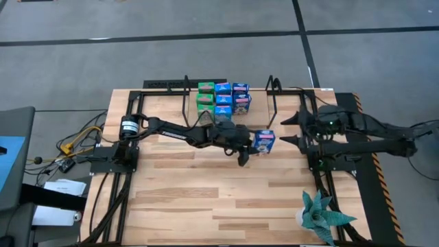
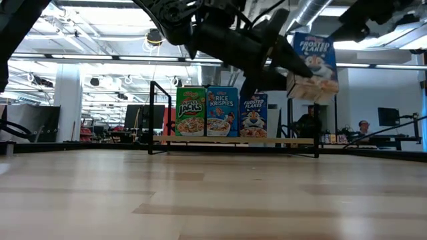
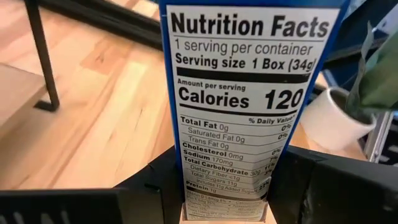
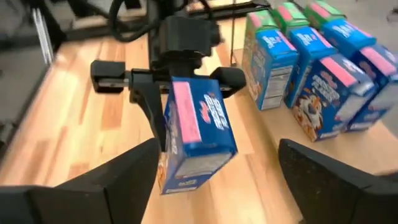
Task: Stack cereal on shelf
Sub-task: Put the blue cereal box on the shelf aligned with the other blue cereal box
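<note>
The shelf (image 1: 255,110) is a light wooden board between black wire uprights (image 1: 185,89) at the table's far middle. Several cereal boxes (image 1: 223,97) stand on it in rows: green, light blue and dark blue. The low view shows the front row (image 2: 220,112). My left gripper (image 1: 248,145) is shut on one dark blue box (image 1: 265,140), held above the table a little nearer than the shelf and to its right. My right gripper (image 1: 291,130) is open and empty just right of that box, its fingers pointing at it. My left gripper pinches the dark blue box between its two fingers (image 3: 155,186), one on each broad face, at the box's lower end (image 3: 224,193). The narrow nutrition panel faces the wrist camera. The fingers come from the table's left, slanting down. The box (image 2: 313,60) stands upright, lifted clear of the table.
A potted plant (image 1: 322,216) in a white pot stands at the table's near right corner. Cables (image 1: 79,140) lie off the left edge. Bare tabletop (image 1: 219,199) lies in the near half. People (image 2: 310,120) sit in the room behind.
</note>
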